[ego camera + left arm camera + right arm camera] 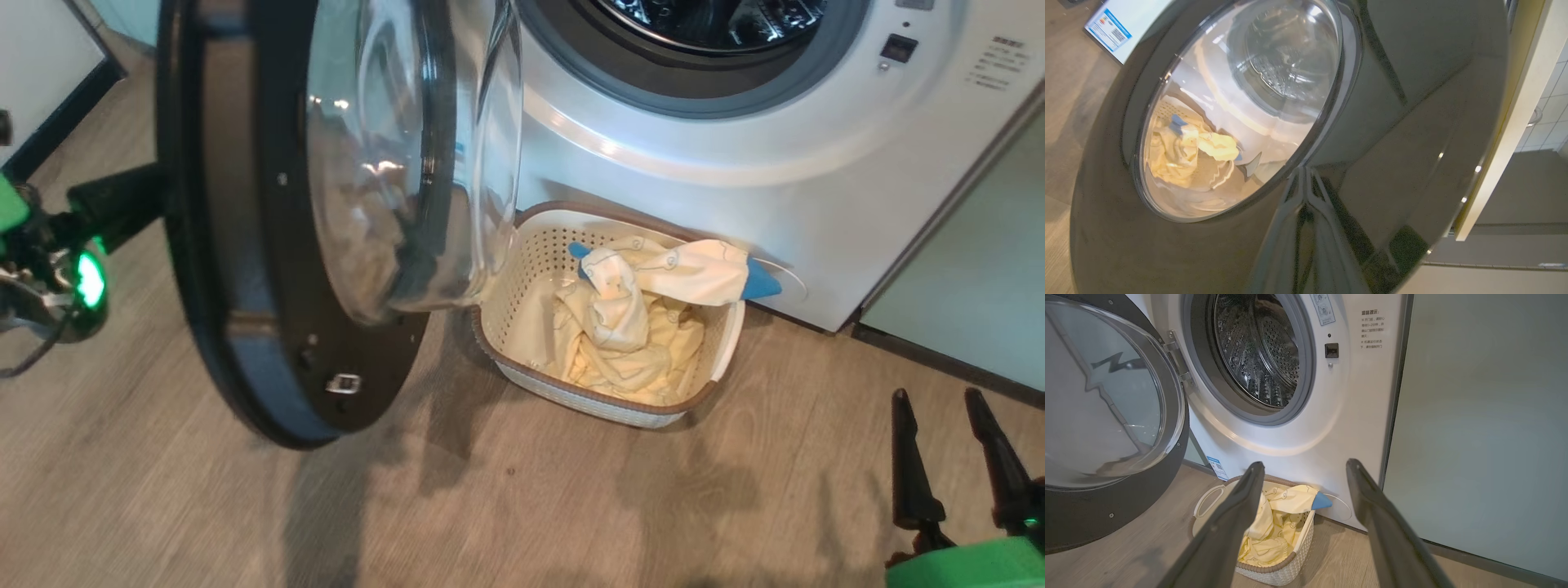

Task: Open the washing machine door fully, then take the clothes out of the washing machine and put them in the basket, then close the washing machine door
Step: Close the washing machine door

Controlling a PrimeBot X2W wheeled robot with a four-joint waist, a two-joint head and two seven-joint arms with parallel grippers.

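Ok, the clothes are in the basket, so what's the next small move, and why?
Probably push the round black-rimmed glass door shut with the closed left gripper, which sits at its outer face. The perforated steel drum looks empty, and the pale yellow clothes lie in the cream perforated basket.

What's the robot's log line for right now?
door open | drum empty | clothes in basket | left gripper shut at door's outside | right gripper open, empty
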